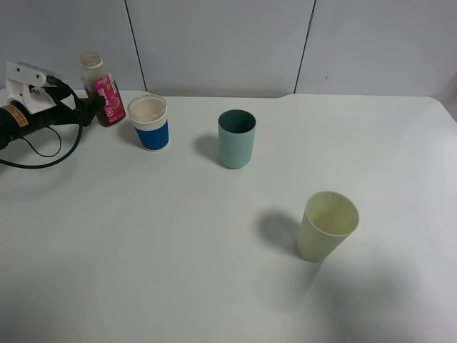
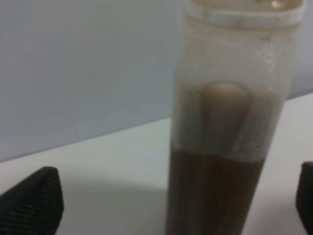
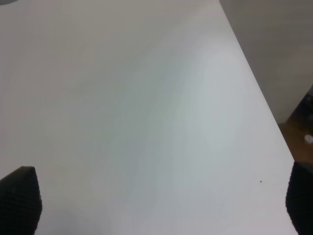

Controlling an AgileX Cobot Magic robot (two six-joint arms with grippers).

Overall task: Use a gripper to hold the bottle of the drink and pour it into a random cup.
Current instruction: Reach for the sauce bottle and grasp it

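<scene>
High camera overlooks table [image 1: 214, 279]; left wrist close behind bottle [image 2: 222, 147].

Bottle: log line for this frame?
left gripper: jaws open around bottle | bottle: part full, beside blue paper cup | right gripper: jaws open, empty

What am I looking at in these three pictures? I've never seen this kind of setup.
This is a two-armed robot at a white table. One picture comes from a camera mounted high; the other two from cameras on the arms' wrists. On the table stand a blue paper cup, a teal tumbler and a pale yellow-green tumbler. The left gripper is open around a bottle of brown drink, its fingers not closed on it, so nothing is held. The right gripper, seen only in its wrist view, is open above the table.
</scene>
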